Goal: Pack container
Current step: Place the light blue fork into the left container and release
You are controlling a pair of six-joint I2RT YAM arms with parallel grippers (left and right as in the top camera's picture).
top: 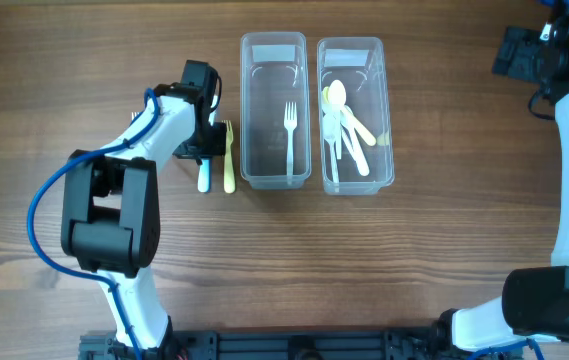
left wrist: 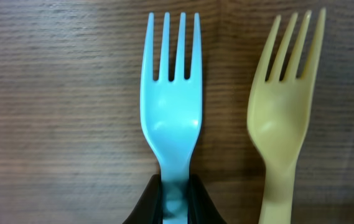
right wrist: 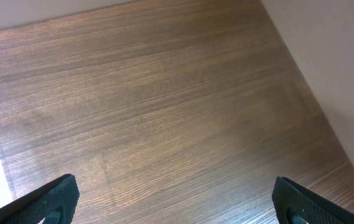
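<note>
Pale blue plastic fork [left wrist: 170, 118], four tines, lying on the wood-grain table [top: 444, 260], just beside a yellow plastic fork [left wrist: 282, 118] on its right. Both sit left of the left clear plastic tub [top: 248, 110], which holds one white fork [top: 290, 135]. The right clear plastic tub [top: 386, 110] holds pale spoons [top: 344, 125].

Handling: probably light, stiff, smooth and a little slippery. The narrow handle is the best hold.

Left gripper [left wrist: 175, 196]: fingers pinching the blue handle just below the neck.

Right gripper [right wrist: 175, 202]: fingers spread wide, far right, holding nothing.

Markings: none legible.

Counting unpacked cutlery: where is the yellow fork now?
Overhead, the yellow fork lies on the table just left of the left bin, right beside the blue fork held by the left pincer.
</note>
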